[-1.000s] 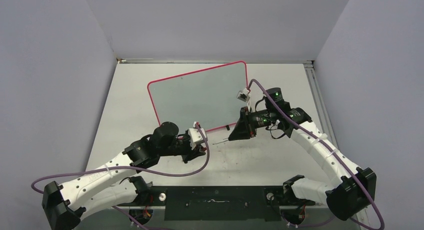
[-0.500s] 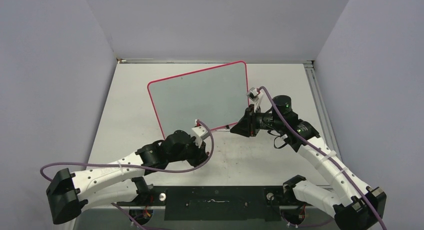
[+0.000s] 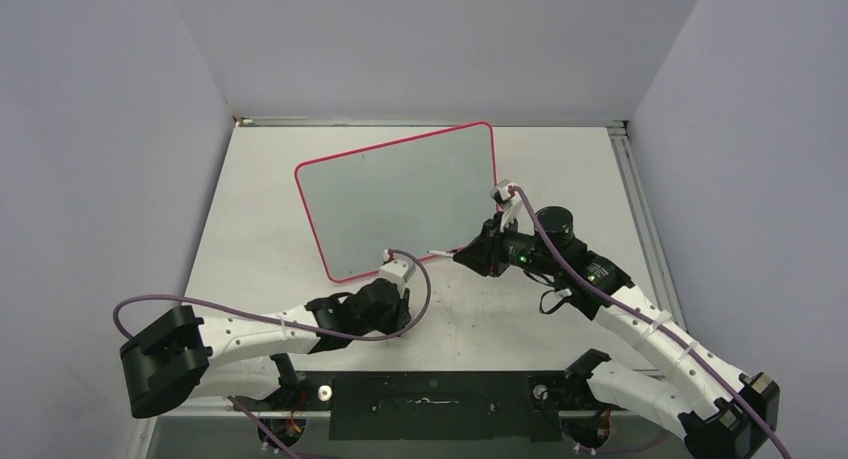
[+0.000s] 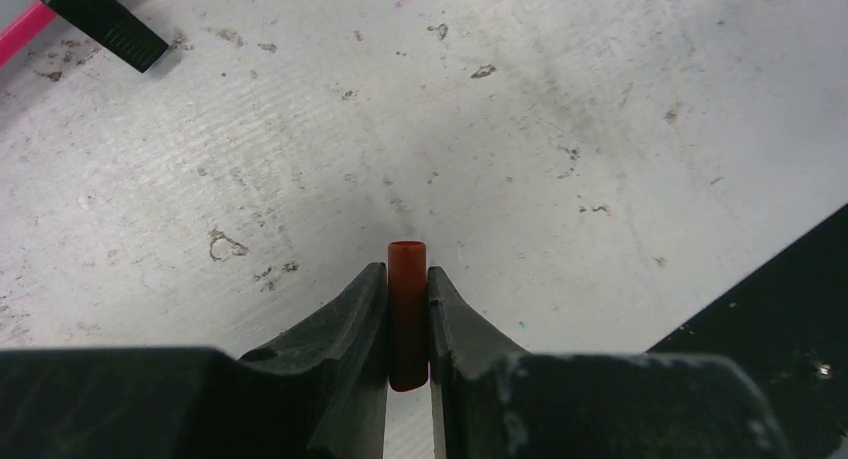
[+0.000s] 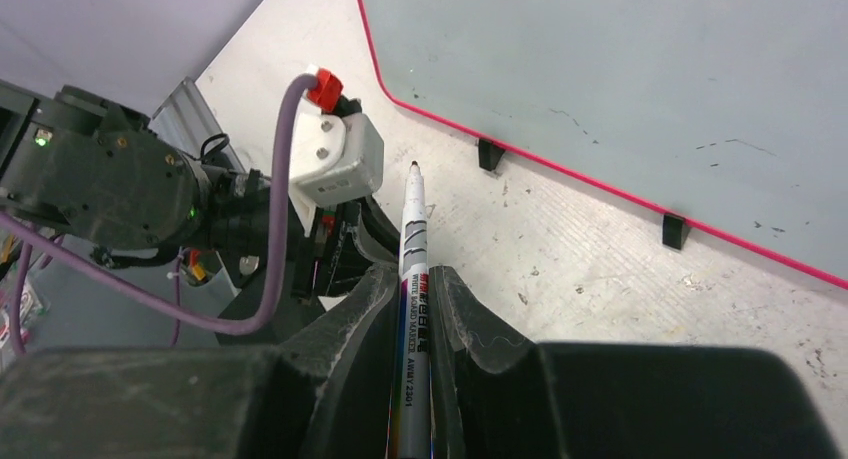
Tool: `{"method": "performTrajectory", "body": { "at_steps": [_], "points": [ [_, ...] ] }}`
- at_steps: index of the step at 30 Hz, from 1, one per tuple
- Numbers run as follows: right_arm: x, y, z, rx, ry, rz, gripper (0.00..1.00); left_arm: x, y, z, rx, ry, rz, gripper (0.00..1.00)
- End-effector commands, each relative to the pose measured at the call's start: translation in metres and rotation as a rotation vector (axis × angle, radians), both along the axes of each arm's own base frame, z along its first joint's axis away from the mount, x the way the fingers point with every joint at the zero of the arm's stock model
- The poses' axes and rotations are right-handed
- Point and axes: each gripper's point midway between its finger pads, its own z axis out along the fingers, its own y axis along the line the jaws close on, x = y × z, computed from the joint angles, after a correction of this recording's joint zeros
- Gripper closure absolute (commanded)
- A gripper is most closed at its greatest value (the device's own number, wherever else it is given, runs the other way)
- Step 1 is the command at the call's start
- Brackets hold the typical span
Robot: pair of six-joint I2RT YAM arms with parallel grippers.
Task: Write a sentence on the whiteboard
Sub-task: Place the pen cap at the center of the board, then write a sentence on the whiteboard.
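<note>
The left arm (image 3: 250, 329) lies low along the near side of the desk (image 3: 260, 199), with its wrist just short of the near left corner of the whiteboard. The left claw (image 4: 407, 272) is clenched on a short red-brown cap (image 4: 407, 299). The cap stands upright between the two fingers (image 4: 350, 319), and its upper end projects past the fingertips. Below the claw, the left wrist view shows scuffed, speckled white desk surface. One black foot (image 4: 105, 21) and a strip of pink rim show at the top left of that view, well apart from the cap.

The whiteboard (image 3: 400, 194) rests on the desk at mid-depth, between the two arms and beyond them. It is rotated so that its left corner sits closer to the arm bases than its right corner. The right wrist view shows two black feet (image 5: 489, 154) under the near rim, both touching the desk. The pale grey surface (image 5: 620, 69) carries only a few faint dark specks.

The right claw (image 5: 412, 276) grasps a white marker (image 5: 413, 229) by its barrel. The dark tip is uncapped and points toward the left arm's wrist. It sits near the near rim of the board, clear of the writing surface. The right arm (image 3: 640, 319) reaches in from the near right corner.
</note>
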Motion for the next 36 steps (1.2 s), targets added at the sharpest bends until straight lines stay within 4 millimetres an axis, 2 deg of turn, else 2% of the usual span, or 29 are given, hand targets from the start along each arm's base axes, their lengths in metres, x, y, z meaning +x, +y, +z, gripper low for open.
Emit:
{"method": "performTrajectory", "body": {
  "at_steps": [1,7,9,12,17,24,31,36],
  "points": [
    [0.013,0.001,0.018,0.056,-0.069,-0.063,0.95,0.017,-0.002,0.003,0.037,-0.068,0.091,0.83],
    [0.018,-0.003,0.015,0.038,-0.074,-0.1,0.95,0.014,-0.003,-0.008,0.059,-0.056,0.093,0.63],
    [0.02,-0.006,0.016,0.031,-0.086,-0.128,0.95,0.013,-0.004,-0.005,0.042,-0.055,0.091,0.54],
    [0.023,-0.012,0.02,0.032,-0.108,-0.162,0.95,0.014,-0.008,0.011,-0.001,-0.071,0.086,0.42],
    [0.026,-0.019,0.023,0.032,-0.133,-0.211,0.95,0.013,-0.007,0.055,-0.014,-0.11,0.032,0.32],
    [0.029,-0.027,0.029,0.047,-0.165,-0.259,0.95,0.027,0.015,0.118,-0.056,-0.094,0.001,0.31],
    [0.029,-0.026,0.035,0.069,-0.183,-0.269,0.95,0.066,0.065,0.186,-0.031,-0.187,0.048,0.28],
    [0.029,-0.007,0.037,0.088,-0.212,-0.23,0.95,0.111,0.115,0.231,-0.056,-0.291,0.18,0.28]
  ]
}}
